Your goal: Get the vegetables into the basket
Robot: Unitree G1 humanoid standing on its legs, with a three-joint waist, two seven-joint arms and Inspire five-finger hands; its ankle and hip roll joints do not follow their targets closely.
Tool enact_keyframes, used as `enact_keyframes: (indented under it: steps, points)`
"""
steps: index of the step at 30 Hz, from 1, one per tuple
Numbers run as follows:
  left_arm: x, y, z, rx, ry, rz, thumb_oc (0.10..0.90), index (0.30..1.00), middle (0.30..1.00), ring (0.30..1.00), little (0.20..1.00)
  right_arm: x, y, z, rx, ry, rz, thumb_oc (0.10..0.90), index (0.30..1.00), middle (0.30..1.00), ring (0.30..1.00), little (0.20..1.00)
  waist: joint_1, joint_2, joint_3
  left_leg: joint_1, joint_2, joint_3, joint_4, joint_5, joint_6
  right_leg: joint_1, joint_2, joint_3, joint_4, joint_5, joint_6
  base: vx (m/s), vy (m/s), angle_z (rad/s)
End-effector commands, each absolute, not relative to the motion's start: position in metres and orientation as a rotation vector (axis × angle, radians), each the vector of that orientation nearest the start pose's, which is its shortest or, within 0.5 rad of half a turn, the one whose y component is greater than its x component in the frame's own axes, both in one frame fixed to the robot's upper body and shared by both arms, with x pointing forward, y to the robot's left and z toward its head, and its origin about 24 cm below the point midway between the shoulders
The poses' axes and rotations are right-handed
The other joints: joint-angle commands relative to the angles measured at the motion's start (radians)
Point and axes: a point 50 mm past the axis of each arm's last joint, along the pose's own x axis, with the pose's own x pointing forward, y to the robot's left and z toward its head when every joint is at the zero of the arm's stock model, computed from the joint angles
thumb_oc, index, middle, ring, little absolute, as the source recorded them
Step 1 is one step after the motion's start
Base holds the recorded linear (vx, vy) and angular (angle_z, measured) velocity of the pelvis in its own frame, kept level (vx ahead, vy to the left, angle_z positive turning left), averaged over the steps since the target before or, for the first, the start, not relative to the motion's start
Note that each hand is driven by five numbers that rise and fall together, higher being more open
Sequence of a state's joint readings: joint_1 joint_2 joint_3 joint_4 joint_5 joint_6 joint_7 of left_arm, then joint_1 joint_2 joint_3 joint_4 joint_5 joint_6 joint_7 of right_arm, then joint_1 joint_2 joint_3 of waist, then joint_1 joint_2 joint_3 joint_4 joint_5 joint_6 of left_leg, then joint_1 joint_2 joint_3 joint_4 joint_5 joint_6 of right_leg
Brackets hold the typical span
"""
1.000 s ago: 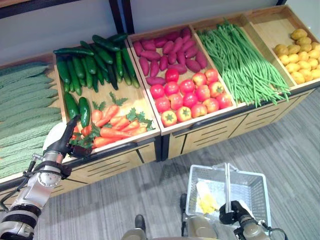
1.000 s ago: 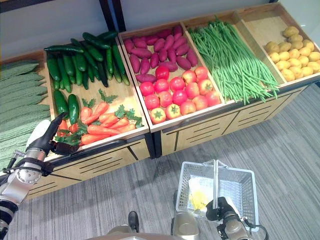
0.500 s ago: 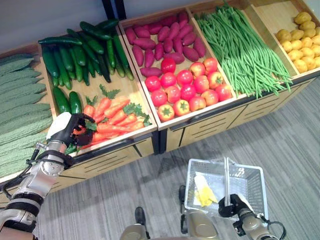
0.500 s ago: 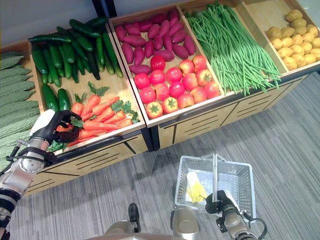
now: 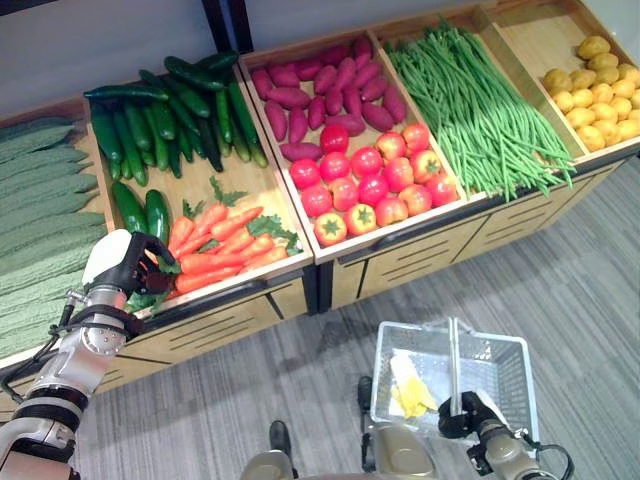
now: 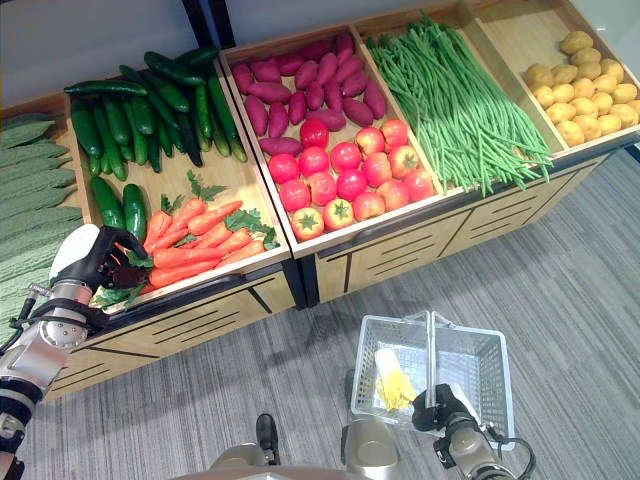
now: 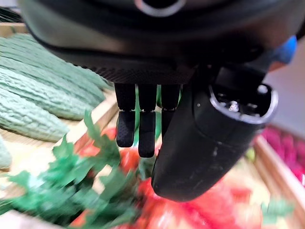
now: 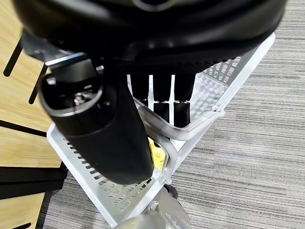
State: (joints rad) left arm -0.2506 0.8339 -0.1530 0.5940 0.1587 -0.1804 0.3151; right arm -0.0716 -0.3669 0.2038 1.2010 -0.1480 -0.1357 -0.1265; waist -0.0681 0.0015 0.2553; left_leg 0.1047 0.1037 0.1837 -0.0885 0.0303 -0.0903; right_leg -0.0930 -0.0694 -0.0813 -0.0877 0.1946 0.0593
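Down by the floor, the right hand [image 5: 462, 415] is curled round the handle of the grey wire basket [image 5: 500, 362]. Farther off, the left hand [image 5: 128, 272] is bent over the orange carrots with green tops [image 5: 222, 243]; I cannot tell whether it grips one.

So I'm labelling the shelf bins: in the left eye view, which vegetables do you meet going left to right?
bitter gourds → cucumbers → sweet potatoes → green beans → potatoes
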Motion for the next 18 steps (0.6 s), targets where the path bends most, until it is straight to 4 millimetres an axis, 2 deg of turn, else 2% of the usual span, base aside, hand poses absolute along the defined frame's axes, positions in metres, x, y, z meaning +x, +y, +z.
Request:
enact_keyframes:
  steps: [1,7,12,18]
  points:
    - [0.291,0.357,0.162,1.008,-0.261,0.562,0.4,0.3,0.3,0.3,0.3,0.121,-0.283,-0.134,-0.735,1.018,0.012,0.4,0.3,0.3,0.3,0.3,-0.013,-0.043,-0.056,-0.015,0.024,-0.074,0.001,-0.042,-0.024,0.052,-0.102,0.024,0.0,-0.056,0.122,0.0,0.0,0.0]
    - [0.289,0.349,0.186,0.982,-0.387,0.582,0.4,0.3,0.3,0.3,0.3,0.114,-0.284,-0.136,-0.739,1.051,0.008,0.4,0.3,0.3,0.3,0.3,-0.009,-0.042,-0.065,-0.011,0.022,-0.077,0.001,-0.045,-0.023,0.062,-0.103,0.021,0.0,-0.059,0.121,0.0,0.0,0.0]
    - [0.288,0.344,0.191,0.955,-0.427,0.58,0.4,0.3,0.3,0.3,0.3,0.111,-0.286,-0.137,-0.744,1.066,0.008,0.4,0.3,0.3,0.3,0.3,-0.009,-0.042,-0.07,-0.008,0.021,-0.08,0.001,-0.046,-0.023,0.065,-0.103,0.019,0.0,-0.06,0.121,0.0,0.0,0.0]
    - [0.287,0.335,0.195,0.843,-0.496,0.593,0.4,0.3,0.3,0.3,0.3,0.11,-0.283,-0.138,-0.745,1.067,0.021,0.4,0.3,0.3,0.3,0.3,-0.009,-0.043,-0.072,-0.005,0.022,-0.079,0.001,-0.046,-0.023,0.07,-0.103,0.021,0.0,-0.063,0.119,0.0,0.0,0.0]
